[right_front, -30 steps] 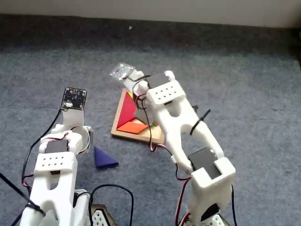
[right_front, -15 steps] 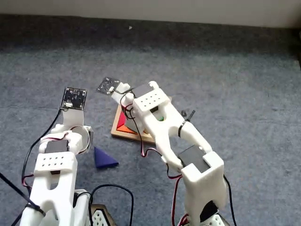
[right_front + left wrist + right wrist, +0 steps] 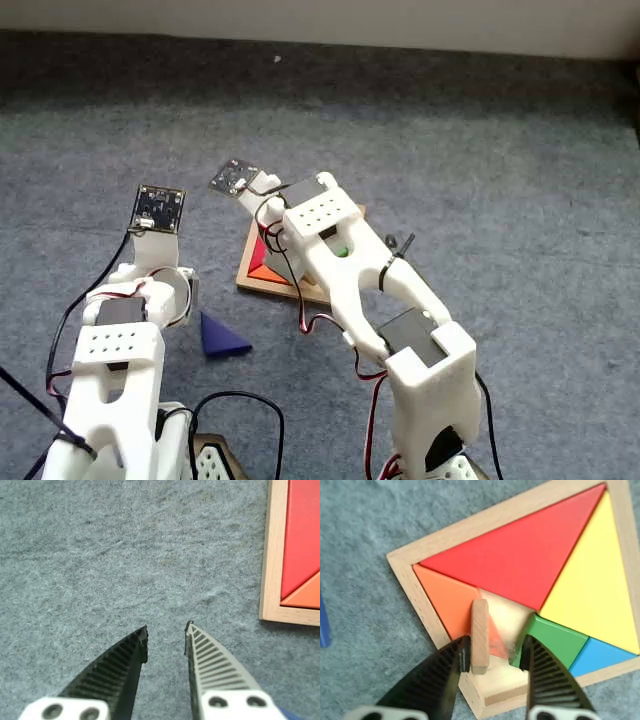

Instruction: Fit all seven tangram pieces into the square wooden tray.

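The square wooden tray (image 3: pixel 404 563) holds a large red triangle (image 3: pixel 520 560), a large yellow triangle (image 3: pixel 600 580), an orange piece (image 3: pixel 445 597), a green piece (image 3: pixel 555 637) and a light blue piece (image 3: pixel 600 652). A small piece (image 3: pixel 480 635) stands on its edge in the bare gap, tilted, a bare wooden side showing. My right gripper (image 3: pixel 493 652) is open around it, one finger close beside it. A dark blue triangle (image 3: pixel 222 337) lies on the carpet beside the left arm (image 3: pixel 130 300). My left gripper (image 3: pixel 166 630) is open over bare carpet, near the tray's corner (image 3: pixel 267 555).
Grey carpet covers the whole table. In the high view the right arm (image 3: pixel 340 260) hides most of the tray (image 3: pixel 262 283). A pale wall edge runs along the far side.
The right arm swung left and down over the tray during the first half second, then barely shifted. The left arm and the dark blue triangle stayed put.
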